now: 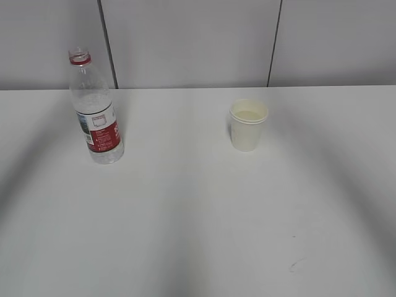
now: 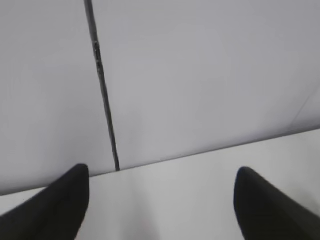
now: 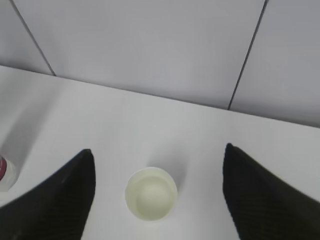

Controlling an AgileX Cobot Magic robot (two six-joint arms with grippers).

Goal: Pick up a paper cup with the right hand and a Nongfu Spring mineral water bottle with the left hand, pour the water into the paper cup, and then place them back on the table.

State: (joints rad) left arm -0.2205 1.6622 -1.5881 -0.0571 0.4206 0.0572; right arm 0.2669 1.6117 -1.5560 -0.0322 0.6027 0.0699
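Both fingers (image 2: 50,210) (image 3: 260,200) spread wide, empty; bottle (image 1: 94,108) label red-white, writing unreadable, cup (image 1: 248,125) plain

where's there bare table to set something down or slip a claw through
The widest free patch is the front of the table, below the bottle and the paper cup, bare but for a small scuff mark front right. The strip between bottle and cup is also open, as is the table right of the cup. Nothing is crowded; both things stand apart.
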